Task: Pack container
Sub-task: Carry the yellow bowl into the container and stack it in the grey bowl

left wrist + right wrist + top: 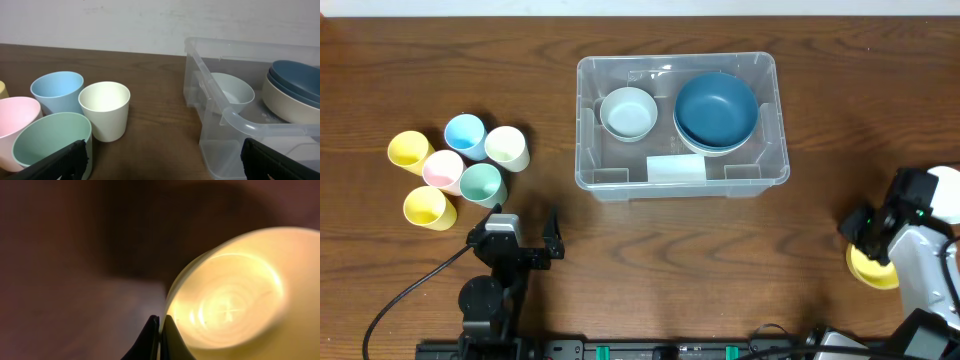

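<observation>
The right end effector appears pinched together on the rim of a yellow bowl at the right end of the bench, well apart from the container, which sits mid-bench holding stacked bowls. The left end effector hangs with fingers spread wide near six cups. A clean carry likely means lifting straight up, clearing the bin's wall, then lowering into the free front space.

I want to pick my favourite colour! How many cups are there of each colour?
Yellow cups: 2
Blue cup: 1
Pink cup: 1
Green cup: 1
White cup: 1
Total: 6
</observation>
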### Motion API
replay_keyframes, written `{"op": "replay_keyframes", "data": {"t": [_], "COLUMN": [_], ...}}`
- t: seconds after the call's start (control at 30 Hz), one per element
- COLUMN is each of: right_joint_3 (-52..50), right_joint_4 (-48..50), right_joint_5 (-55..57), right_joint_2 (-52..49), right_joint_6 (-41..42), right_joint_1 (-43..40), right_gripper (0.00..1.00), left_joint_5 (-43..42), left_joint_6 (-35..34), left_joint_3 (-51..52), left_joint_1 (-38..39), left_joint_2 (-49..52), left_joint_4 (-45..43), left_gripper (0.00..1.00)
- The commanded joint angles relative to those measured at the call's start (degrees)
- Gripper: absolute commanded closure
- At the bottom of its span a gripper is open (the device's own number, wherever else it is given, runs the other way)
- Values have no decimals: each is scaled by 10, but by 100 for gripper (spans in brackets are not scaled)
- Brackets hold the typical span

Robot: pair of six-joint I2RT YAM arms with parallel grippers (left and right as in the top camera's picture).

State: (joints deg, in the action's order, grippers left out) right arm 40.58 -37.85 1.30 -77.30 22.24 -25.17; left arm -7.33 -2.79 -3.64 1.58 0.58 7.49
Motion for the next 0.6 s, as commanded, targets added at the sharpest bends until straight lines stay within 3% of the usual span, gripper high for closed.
{"op": "replay_keyframes", "data": {"t": [0.0,0.3,0.4,0.57], "right_joint_3": [88,374,435,457], "right_joint_4": [-23,-137,-121,-37], "right_joint_5": [-118,-226,-276,-267], "right_joint_2": [17,43,43,40], "right_joint_6": [-24,-145,-193,-202], "right_joint_1": [-1,69,133,276], "right_gripper": [99,99,99,99], "left_joint_5": [-7,-7,-7,-7], "left_joint_6": [5,5,6,6], "left_joint_3": [9,9,9,9], "left_joint_1": [-3,-3,-3,-3], "left_joint_2": [-3,-3,-3,-3], "left_joint_4": [17,17,17,17], "left_gripper": [2,2,2,2]}}
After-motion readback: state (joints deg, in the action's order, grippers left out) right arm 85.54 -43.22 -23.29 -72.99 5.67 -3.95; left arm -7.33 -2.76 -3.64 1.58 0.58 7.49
